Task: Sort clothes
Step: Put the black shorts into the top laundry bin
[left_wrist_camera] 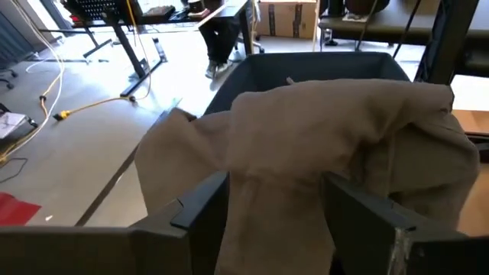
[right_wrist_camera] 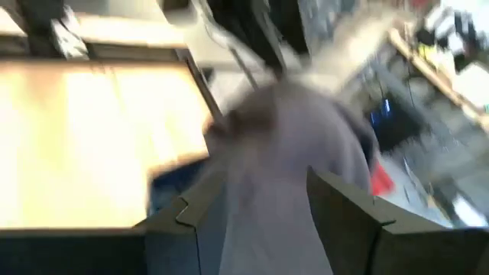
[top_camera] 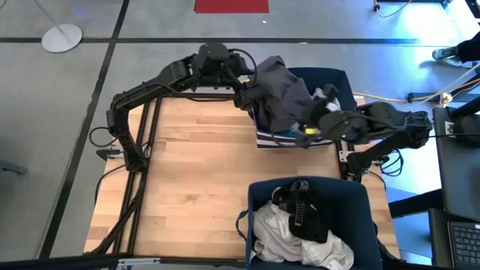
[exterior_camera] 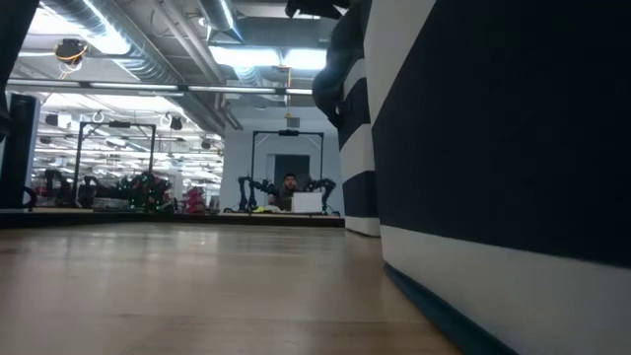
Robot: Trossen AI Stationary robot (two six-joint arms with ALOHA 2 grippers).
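A dark grey garment (top_camera: 281,94) is heaped over the far navy bin (top_camera: 336,78), and part of it hangs over the bin's striped side (exterior_camera: 338,59). My left gripper (top_camera: 246,88) is at the garment's left end. It stands open, with cloth (left_wrist_camera: 306,130) lying between and ahead of its fingers (left_wrist_camera: 273,183). My right gripper (top_camera: 319,124) comes from the table's right and stands open at the garment's near right part (right_wrist_camera: 263,191). A white garment (top_camera: 289,236) and a black garment (top_camera: 300,210) lie in the near bin (top_camera: 259,191). My left gripper's fingers (left_wrist_camera: 206,202) stand wide apart with a fold of the garment (left_wrist_camera: 275,221) running between them; whether they touch it I cannot tell. My right gripper has the grey cloth (right_wrist_camera: 267,221) between its two fingers, coming slanting down from the table's right. The garment bulges up ahead of the fingers, over the bin. Blur hides which edge or how many layers.
The bare wooden tabletop (top_camera: 195,165) spreads left of both bins. The near bin's striped wall (exterior_camera: 493,148) fills the right of the low view. Black cables run down the table's left side (top_camera: 139,187). A person sits at a desk in the room behind (exterior_camera: 288,187).
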